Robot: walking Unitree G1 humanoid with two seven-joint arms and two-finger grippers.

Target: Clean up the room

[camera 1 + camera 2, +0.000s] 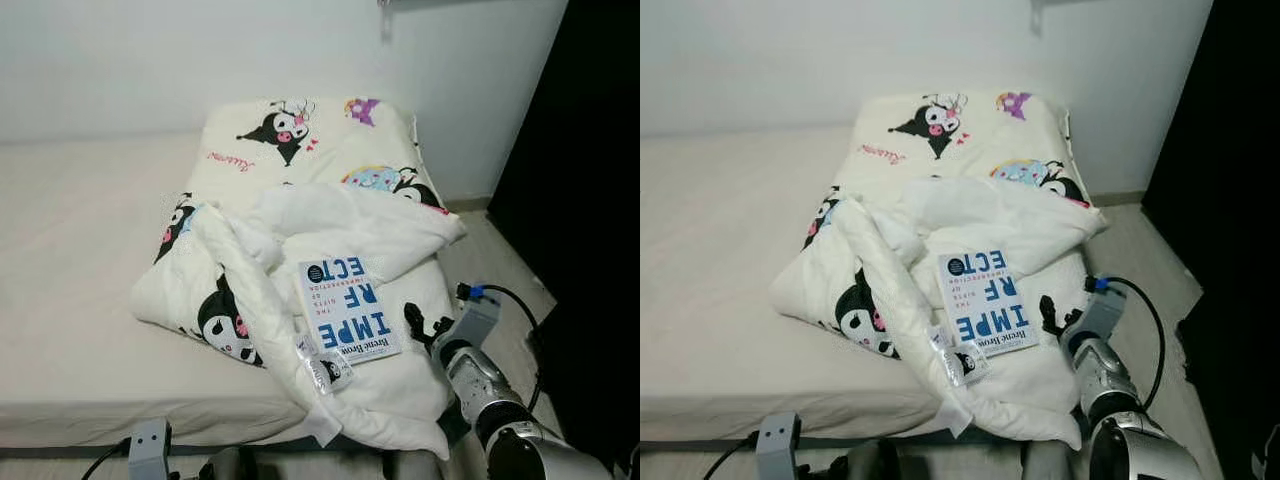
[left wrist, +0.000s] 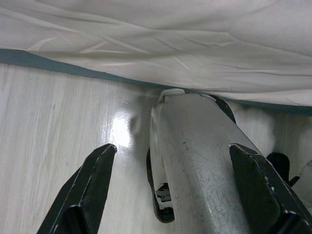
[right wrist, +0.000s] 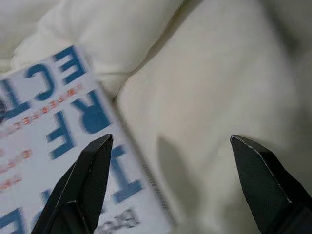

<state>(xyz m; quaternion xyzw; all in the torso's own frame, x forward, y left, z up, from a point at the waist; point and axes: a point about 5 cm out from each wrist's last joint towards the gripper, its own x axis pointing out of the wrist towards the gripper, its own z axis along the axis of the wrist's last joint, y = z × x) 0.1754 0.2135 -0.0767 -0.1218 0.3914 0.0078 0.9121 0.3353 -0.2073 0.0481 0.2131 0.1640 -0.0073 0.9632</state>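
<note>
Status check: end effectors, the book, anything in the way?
Right end effector open, at book's edge on crumpled blanket. Left end effector open, low by the floor. Small packet beside book.

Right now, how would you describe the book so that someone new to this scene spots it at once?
Find the bed, then the crumpled white blanket with cartoon prints heaped at its near right corner. The book lies flat on top, white with big blue letters, beside the open right gripper. A small clear packet lies at its near corner.
</note>
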